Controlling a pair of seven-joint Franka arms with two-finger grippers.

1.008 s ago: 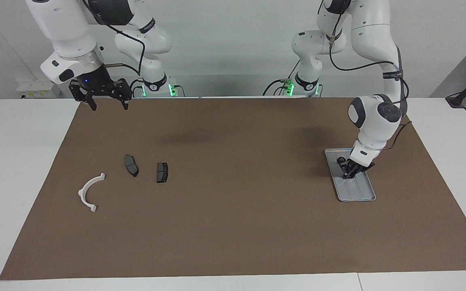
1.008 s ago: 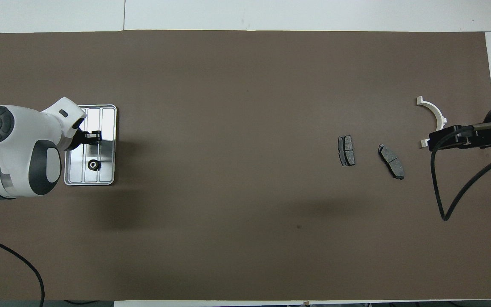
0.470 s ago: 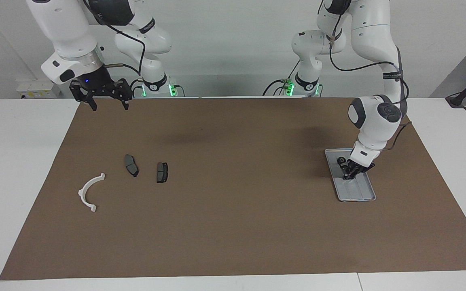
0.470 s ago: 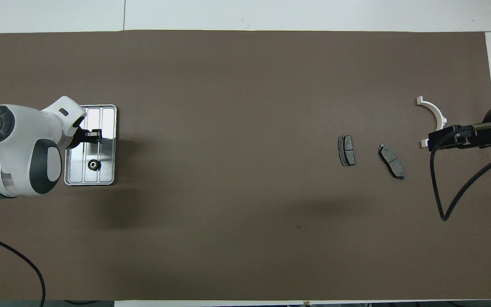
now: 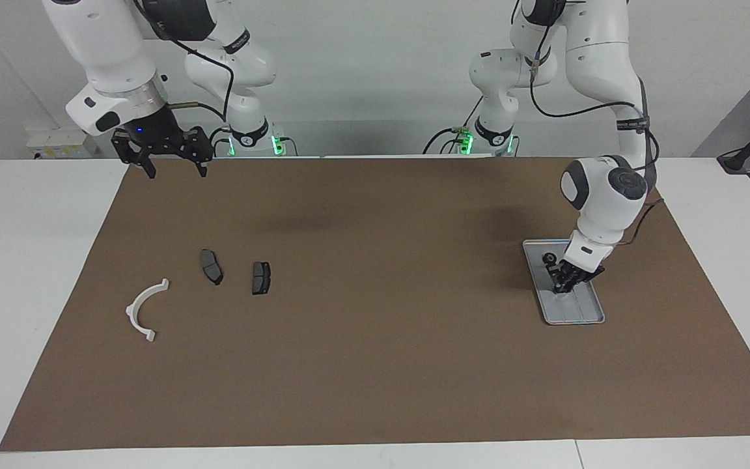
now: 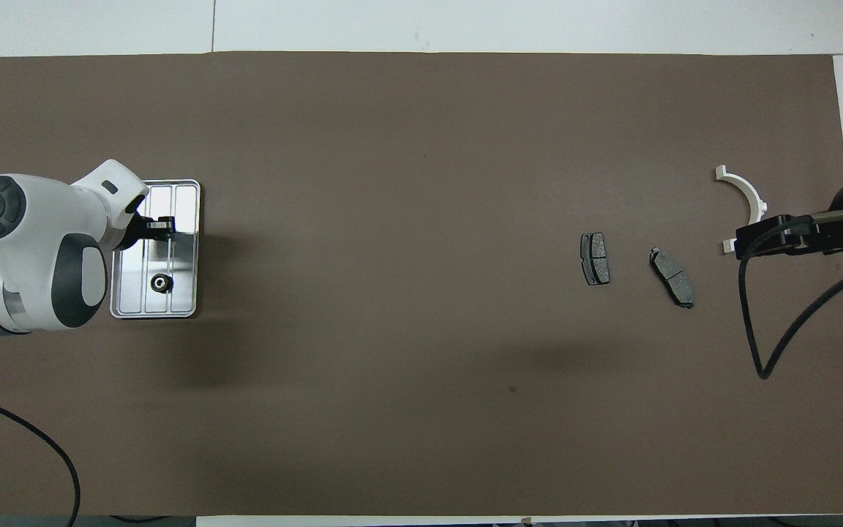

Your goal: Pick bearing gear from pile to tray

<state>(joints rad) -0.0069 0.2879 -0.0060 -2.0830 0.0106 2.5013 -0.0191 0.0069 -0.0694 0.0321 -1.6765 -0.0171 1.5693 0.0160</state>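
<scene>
Left arm bent steeply down, left gripper [image 5: 565, 283] low over the silver tray [image 5: 591, 314], fingertips closed on a small black part; one small black bearing gear [image 6: 162, 282] lies in the tray at its end nearer the robots. Right arm waits, right gripper [image 5: 174, 166] raised over the brown mat's [image 5: 375, 365] edge, fingers spread. Pile at the right arm's end: two dark brake pads [image 5: 211, 266] [image 5: 261, 277], and a white half-ring bracket [image 5: 144, 311] farther from the robots.

A brown mat [image 5: 375, 306] is lying flat over most of the white bench [image 5: 30, 260], leaving bare white strips showing at both ends. Green lights [image 5: 275, 144] are glowing at the arm bases near the wall, where a white socket box [image 5: 56, 144] is sitting.
</scene>
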